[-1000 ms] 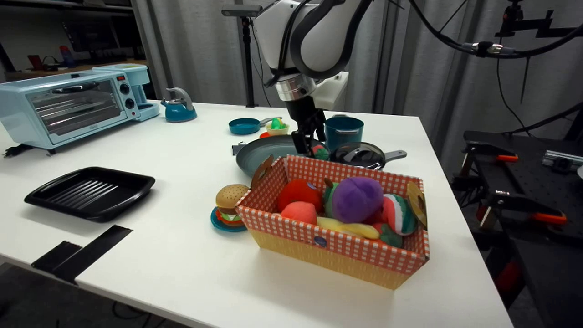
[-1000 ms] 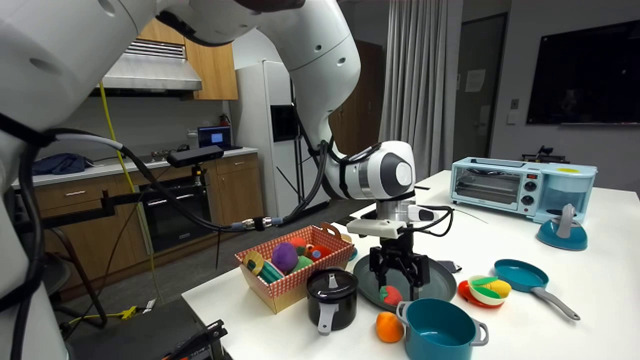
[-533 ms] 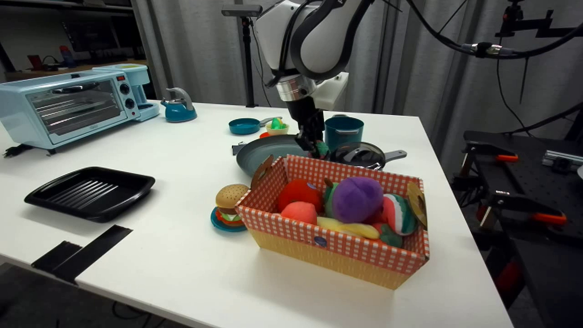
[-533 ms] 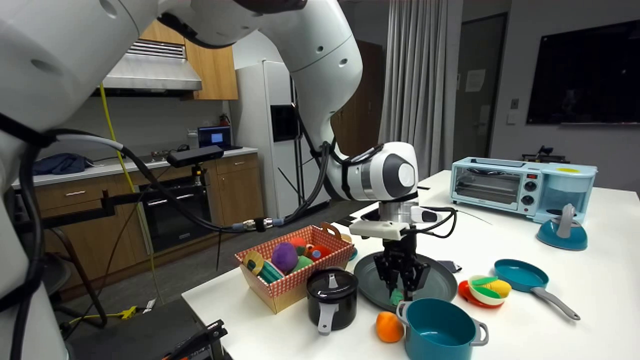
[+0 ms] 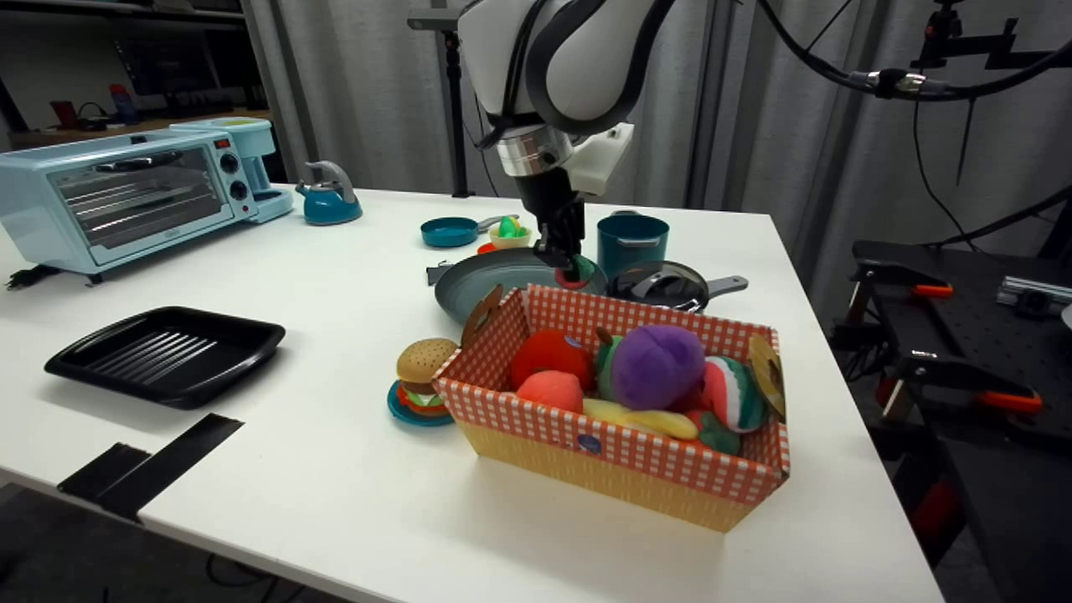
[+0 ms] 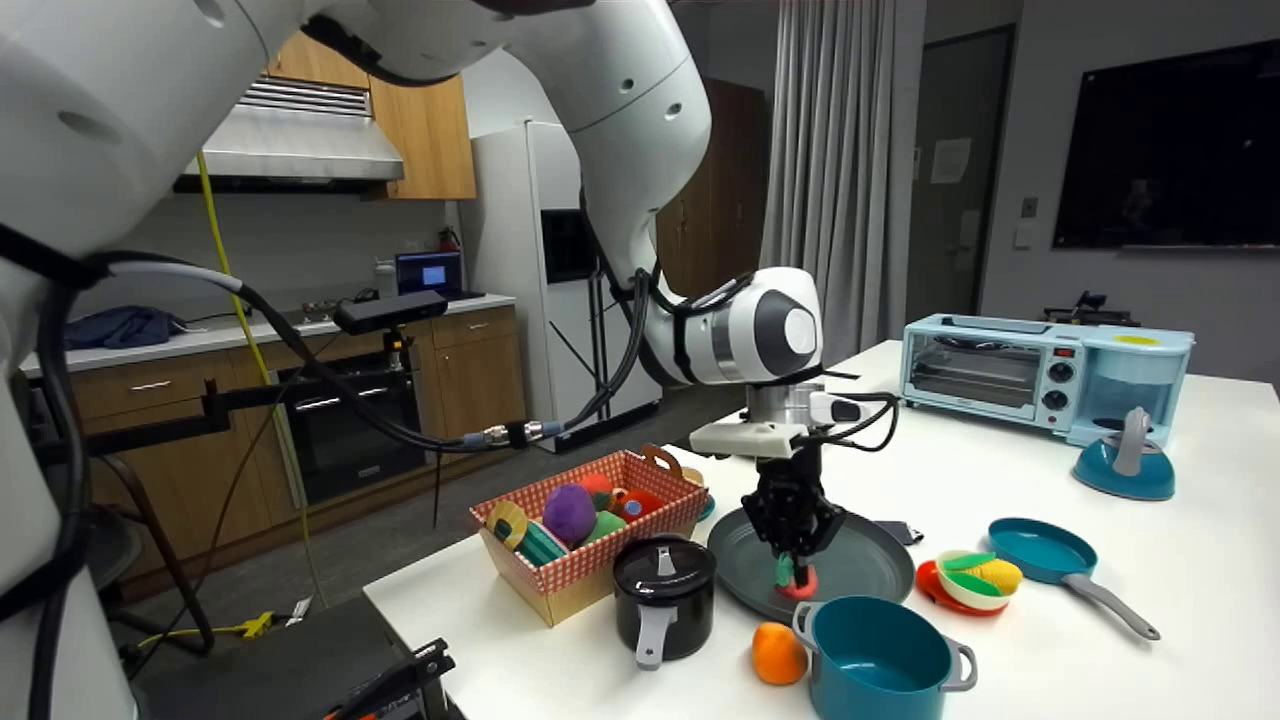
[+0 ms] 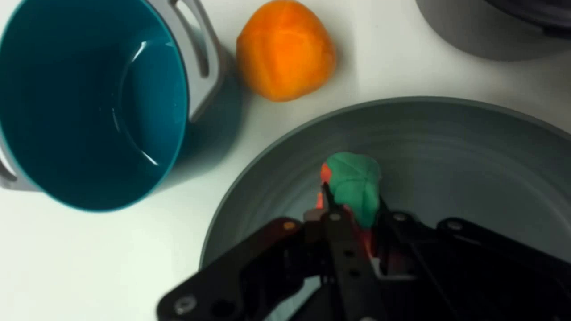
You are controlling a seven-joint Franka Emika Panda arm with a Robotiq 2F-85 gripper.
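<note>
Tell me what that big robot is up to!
The robot arm has its pincer closed on a red toy with a green top, maybe a strawberry. That toy is over the big gray plate; whether it touches it is hard to tell. An orange toy sits beside the teal pot, and the checkered basket holds more toy fruit.

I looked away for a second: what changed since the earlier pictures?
The hand closed on the red-and-green toy. The gray dish, orange fruit, teal pot and basket stayed put.
</note>
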